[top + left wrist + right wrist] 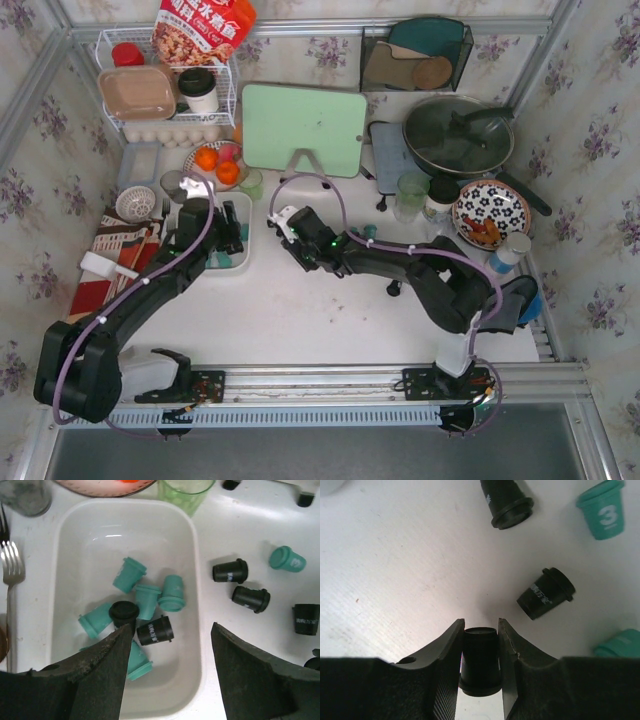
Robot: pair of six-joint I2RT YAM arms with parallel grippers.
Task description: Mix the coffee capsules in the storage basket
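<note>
Right now, the left end effector (171,630) is hanging over the storage basket (196,580), its two dark fingers (105,675) standing spread wide with nothing between them. The basket is sitting on the white tabletop (250,525) and is holding some of the coffee capsules (129,574). Several teal ones and two black ones are lying jumbled toward its near half, some of them touching. Just outside the basket's right wall, more capsules are lying loose on the tabletop: two black ones on their sides close together, a teal capsule (287,559) farther right, and one more black one at the picture's edge. A fork (10,575) is lying to the left of the basket. A translucent green cup (185,490) is standing just beyond its far rim.

To the right of the basket, the right end effector (480,629) is pinching a black capsule (480,660), its fingers pressing against the capsule's two sides. I cannot tell whether that capsule is resting on the tabletop or lifted off it. Ahead of it, other loose capsules are lying on the tabletop, black and teal, one teal one bearing the numeral 3.

From above, both arms are reaching toward the left-centre of the tabletop, with the right end effector just beside the basket. A pale green cutting board (303,128) is standing behind them.
</note>
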